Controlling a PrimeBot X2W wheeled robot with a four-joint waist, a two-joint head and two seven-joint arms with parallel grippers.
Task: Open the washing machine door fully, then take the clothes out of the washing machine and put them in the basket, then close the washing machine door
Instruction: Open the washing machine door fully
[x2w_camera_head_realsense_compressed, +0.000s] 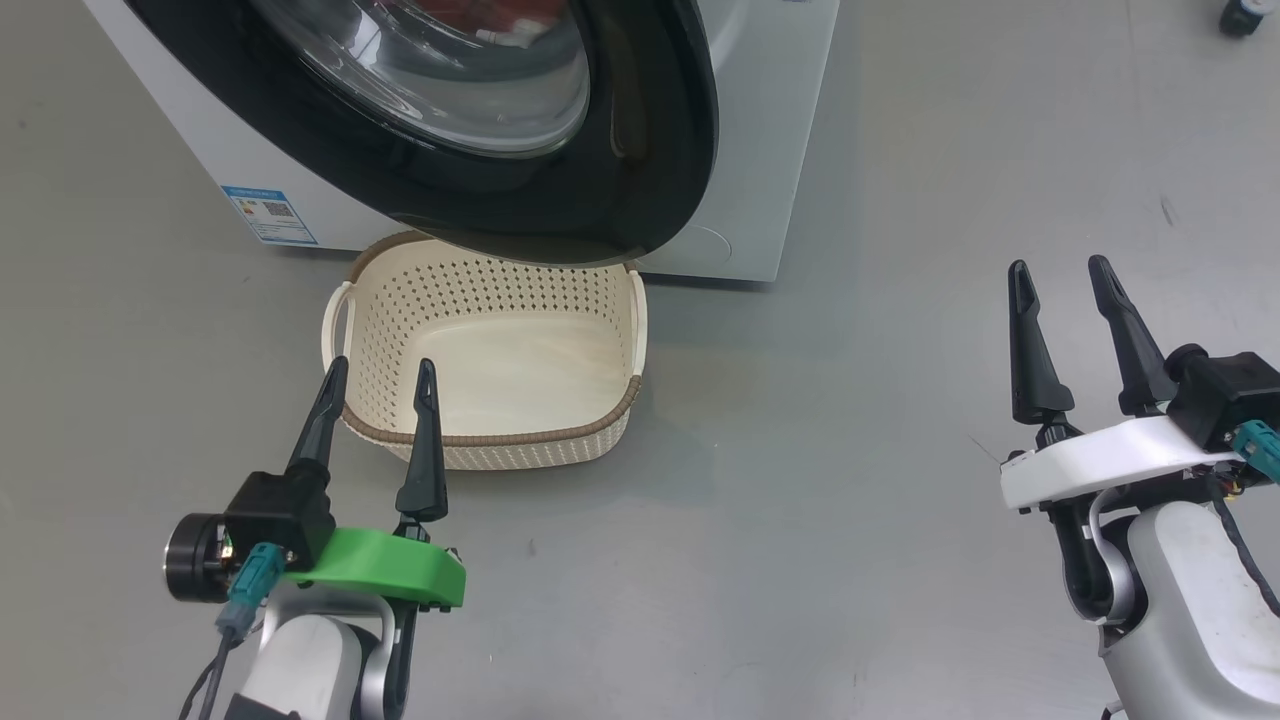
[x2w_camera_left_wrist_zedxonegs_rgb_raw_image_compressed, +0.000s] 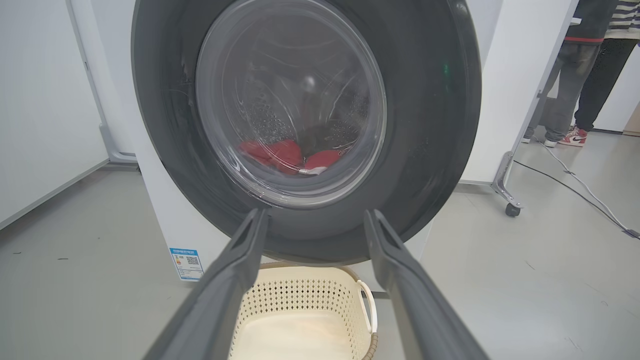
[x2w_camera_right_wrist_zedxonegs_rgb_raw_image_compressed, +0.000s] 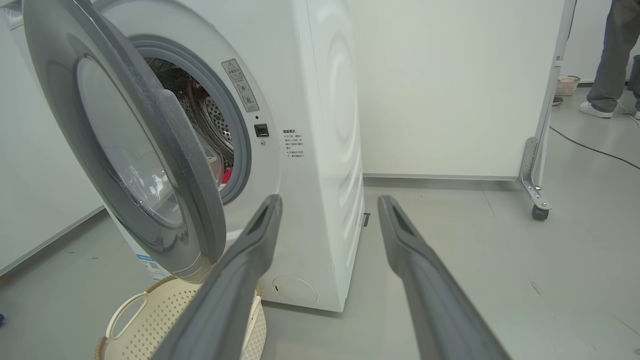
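Observation:
The white washing machine (x2w_camera_right_wrist_zedxonegs_rgb_raw_image_compressed: 325, 150) stands ahead with its black-rimmed round door (x2w_camera_head_realsense_compressed: 560, 170) partly ajar, swung out over the basket. Through the door glass (x2w_camera_left_wrist_zedxonegs_rgb_raw_image_compressed: 290, 100) red clothes (x2w_camera_left_wrist_zedxonegs_rgb_raw_image_compressed: 280, 155) lie at the bottom of the steel drum; a sliver of red (x2w_camera_right_wrist_zedxonegs_rgb_raw_image_compressed: 227, 175) shows at the drum's opening. The empty cream basket (x2w_camera_head_realsense_compressed: 500, 340) sits on the floor below the door. My left gripper (x2w_camera_head_realsense_compressed: 380, 375) hovers open at the basket's near rim, pointing at the door. My right gripper (x2w_camera_head_realsense_compressed: 1060, 275) is open, over bare floor well right of the machine.
A blue label (x2w_camera_head_realsense_compressed: 268, 215) marks the machine's lower front. A white panel on a wheeled foot (x2w_camera_right_wrist_zedxonegs_rgb_raw_image_compressed: 537, 200) stands to the right with a cable (x2w_camera_left_wrist_zedxonegs_rgb_raw_image_compressed: 575, 185) across the floor. People's legs (x2w_camera_left_wrist_zedxonegs_rgb_raw_image_compressed: 575, 80) stand far right. Grey floor spreads out on the machine's right.

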